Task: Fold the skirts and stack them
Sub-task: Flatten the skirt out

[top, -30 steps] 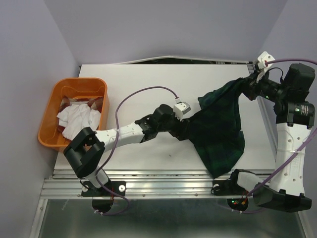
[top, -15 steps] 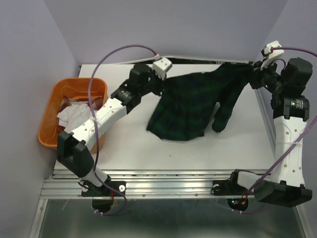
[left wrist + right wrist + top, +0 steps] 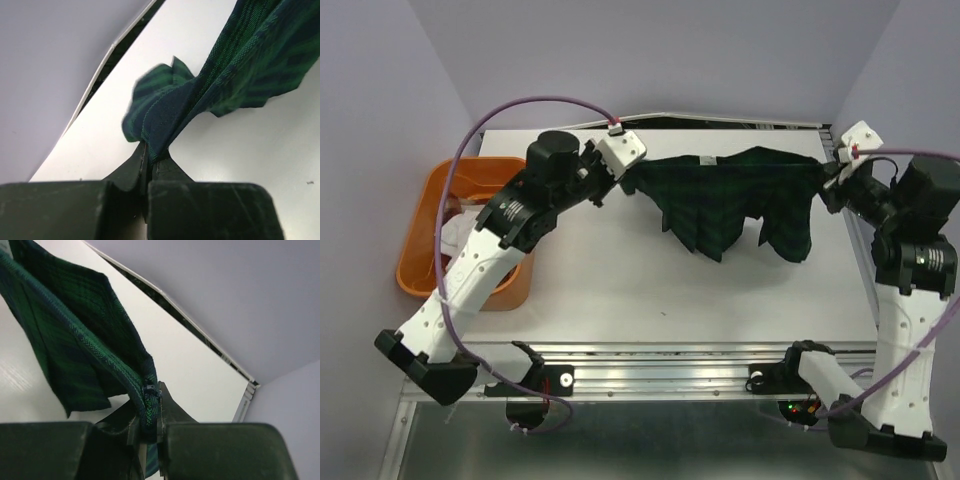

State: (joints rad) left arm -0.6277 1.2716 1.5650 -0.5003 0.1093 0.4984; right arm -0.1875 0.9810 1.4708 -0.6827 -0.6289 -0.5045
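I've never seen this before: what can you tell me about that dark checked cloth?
The skirt is soft dark green-navy plaid cloth with a stitched band. It hangs stretched between the shut left pincer and right pincer, each pinching a top corner, loose folds drooping toward the table.

Top view is bright, with even diffuse light from overhead and no hard shadows, only faint soft-edged shade on the white table (image 3: 620, 270) under the hanging plaid skirt (image 3: 720, 195). Mild sheen on the metal rail (image 3: 650, 355); walls read with a lavender cast. It is sharp throughout, with slight wide-angle stretch at the corners. In the 2 wrist views the table is near blown-out white. The left gripper (image 3: 150, 157) is close to the lens, underexposed and almost black, and the cloth edge at it is soft and smeared. The right gripper (image 3: 148, 410) is just as dark, but the plaid weave there is crisp. Both backgrounds are soft.
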